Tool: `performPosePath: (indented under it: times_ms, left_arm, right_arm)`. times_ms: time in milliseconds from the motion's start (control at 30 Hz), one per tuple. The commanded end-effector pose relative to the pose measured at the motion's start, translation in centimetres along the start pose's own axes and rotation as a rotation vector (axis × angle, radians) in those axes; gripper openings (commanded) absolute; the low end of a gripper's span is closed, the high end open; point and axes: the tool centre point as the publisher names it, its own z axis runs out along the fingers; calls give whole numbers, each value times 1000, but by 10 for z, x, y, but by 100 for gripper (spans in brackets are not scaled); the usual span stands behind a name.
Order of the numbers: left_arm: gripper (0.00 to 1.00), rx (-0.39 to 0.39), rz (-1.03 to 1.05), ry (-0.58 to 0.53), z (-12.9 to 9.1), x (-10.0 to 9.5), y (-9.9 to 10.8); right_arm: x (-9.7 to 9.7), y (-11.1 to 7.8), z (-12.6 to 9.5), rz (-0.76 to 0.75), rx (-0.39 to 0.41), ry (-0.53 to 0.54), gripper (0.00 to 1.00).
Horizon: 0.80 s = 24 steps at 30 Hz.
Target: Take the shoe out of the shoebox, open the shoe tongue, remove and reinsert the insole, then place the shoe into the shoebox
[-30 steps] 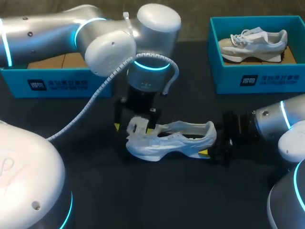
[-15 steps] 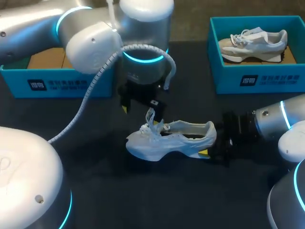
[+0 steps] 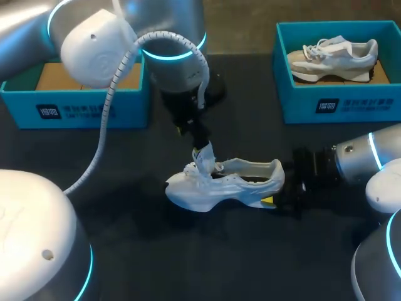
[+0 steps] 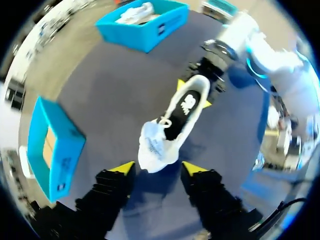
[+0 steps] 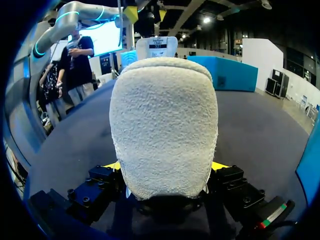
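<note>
Head view: one shoe (image 3: pixel 225 185) stands upright mid-table (image 3: pixel 207 257). Bare dark surface lies all round it, widest toward the near edge. Two blue boxes stand along the far edge. The left box (image 3: pixel 88 110) is partly hidden by my left arm, and the right box (image 3: pixel 338 103) holds a second shoe (image 3: pixel 332 55). Each box front bears white print. The left gripper (image 3: pixel 195 135) hangs just above the raised tongue (image 3: pixel 204 157). The right gripper (image 3: pixel 276 199) is at the heel.

Left wrist view: its fingers are spread apart, with the toe below and between them, touching neither. The insole (image 4: pixel 182 107) is dark with a white mark.

Right wrist view: both fingers press the heel from either side, clamping the shoe.
</note>
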Motion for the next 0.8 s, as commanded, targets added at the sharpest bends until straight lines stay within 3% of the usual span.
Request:
performPosePath:
  times_ms: [33,800]
  left_arm:
    - [0,84,752,99,2,6,0]
    - [0,84,752,99,2,6,0]
  right_arm:
    - [0,-1,2,1,3,-2,0]
    - [0,-1,2,1,3,-2,0]
